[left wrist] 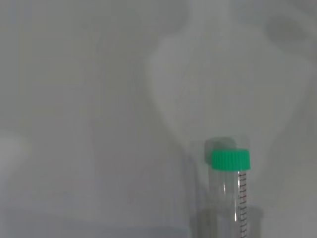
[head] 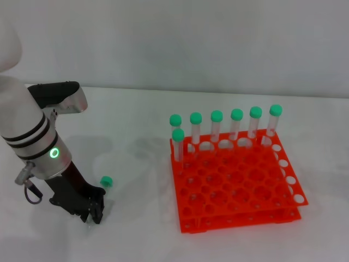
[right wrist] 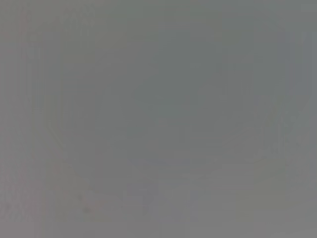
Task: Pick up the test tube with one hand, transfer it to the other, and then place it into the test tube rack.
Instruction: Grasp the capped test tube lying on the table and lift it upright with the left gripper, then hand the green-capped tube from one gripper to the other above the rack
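Left gripper (head: 92, 210), black, two-fingered, sits low over the white table (head: 136, 229) at the near left, on the silver-and-white arm (head: 38, 142) with black bands and a lit green ring light (head: 54, 153). Fingers point down at the table surface. Whether they are spread or closed cannot be told from the head view, and the left wrist view does not show them.

Test tube (head: 106, 181) lies on the table with its lower end between the gripper's fingers; only its green cap is plain from the head view. In the left wrist view the clear tube (left wrist: 229, 193) shows close up, with its green cap (left wrist: 231, 159) and a printed graduation scale along the body. Contact between fingers and tube cannot be confirmed.

Test tube rack (head: 234, 185), orange-red, two tiers, stands well apart to the right. Seven green-capped tubes (head: 216, 128) stand upright in it: six along the far row, one just in front at the left corner.

Right wrist view shows only a uniform grey field.
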Tool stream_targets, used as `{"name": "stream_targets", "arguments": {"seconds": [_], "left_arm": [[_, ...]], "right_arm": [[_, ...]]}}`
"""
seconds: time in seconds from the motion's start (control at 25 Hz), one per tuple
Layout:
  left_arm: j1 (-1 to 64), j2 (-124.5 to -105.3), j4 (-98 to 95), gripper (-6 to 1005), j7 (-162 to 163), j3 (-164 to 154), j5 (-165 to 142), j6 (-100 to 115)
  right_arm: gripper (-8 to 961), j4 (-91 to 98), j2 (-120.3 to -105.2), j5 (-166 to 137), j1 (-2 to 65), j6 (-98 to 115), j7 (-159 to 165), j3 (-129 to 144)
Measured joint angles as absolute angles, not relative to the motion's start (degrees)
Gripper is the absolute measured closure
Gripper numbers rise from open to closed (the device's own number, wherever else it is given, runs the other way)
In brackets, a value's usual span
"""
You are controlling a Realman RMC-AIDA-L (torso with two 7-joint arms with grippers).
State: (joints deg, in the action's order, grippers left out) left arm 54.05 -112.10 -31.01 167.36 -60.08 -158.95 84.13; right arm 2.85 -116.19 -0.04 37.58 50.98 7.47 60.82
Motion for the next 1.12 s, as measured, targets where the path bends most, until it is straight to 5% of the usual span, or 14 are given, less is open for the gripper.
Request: {"name": "stream_targets", "arguments": {"seconds": [0.36,0.8,1.12], "left_arm": [[52.6,-112.26,-39.5,800,166.2,-59.5,-158.9,83.5],[48.6,-115.82,-46.8,796,157.3,-59.4,-157.6,67.9],[32.6,-119.01,-51.8,794,121.3,-59.8,-113.5,45.8]], "right_arm": [[84,2.9,-116.19,0.0,37.4,51.0,7.3,60.8],[84,2.9,-116.09,-0.1,37.4,50.8,7.4,60.8],[84,3.1,-116.21,-0.3,36.6,54.9,11.0,63.7]]}}
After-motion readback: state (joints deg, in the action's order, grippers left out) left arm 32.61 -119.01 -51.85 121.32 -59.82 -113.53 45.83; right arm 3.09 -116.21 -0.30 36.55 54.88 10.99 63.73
